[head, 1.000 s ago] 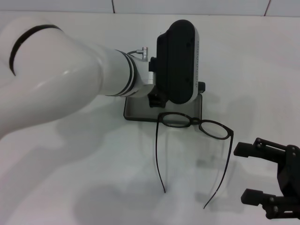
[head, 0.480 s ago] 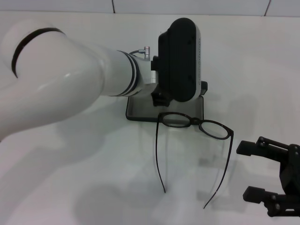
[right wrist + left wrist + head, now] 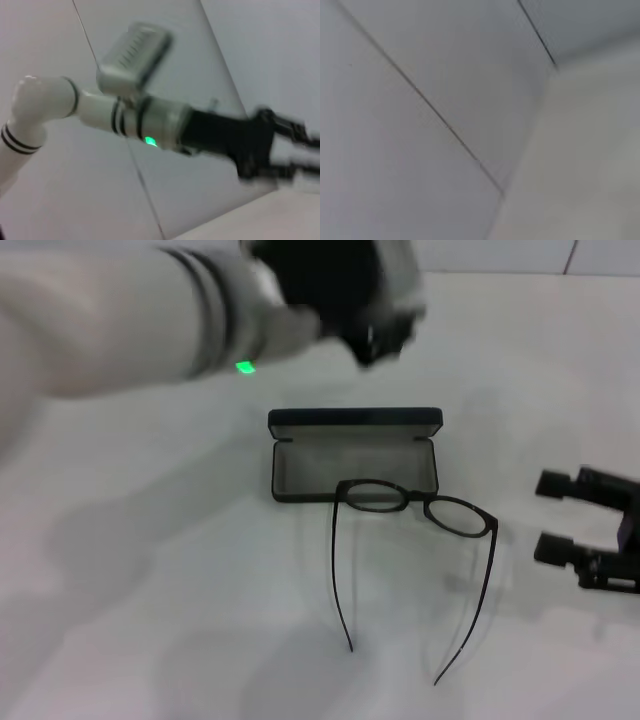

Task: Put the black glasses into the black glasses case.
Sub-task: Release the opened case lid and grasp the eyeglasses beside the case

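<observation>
The black glasses case (image 3: 355, 455) lies open at the table's middle, grey lining up and lid standing at the back. The black glasses (image 3: 415, 505) sit just in front of it with temple arms unfolded toward me; the left lens touches the case's front wall. My left gripper (image 3: 372, 332) is blurred, high above and behind the case; it also shows in the right wrist view (image 3: 260, 145). My right gripper (image 3: 552, 516) is open and empty, well above the table at the right, a little right of the glasses.
The white table (image 3: 150, 570) spreads around the case. A wall with seam lines (image 3: 445, 125) fills the left wrist view. My left arm (image 3: 110, 325) crosses the upper left of the head view.
My left arm has swung up and away from the case, uncovering its open inside. My right gripper has moved farther from me, level with the glasses. The glasses have not moved.
</observation>
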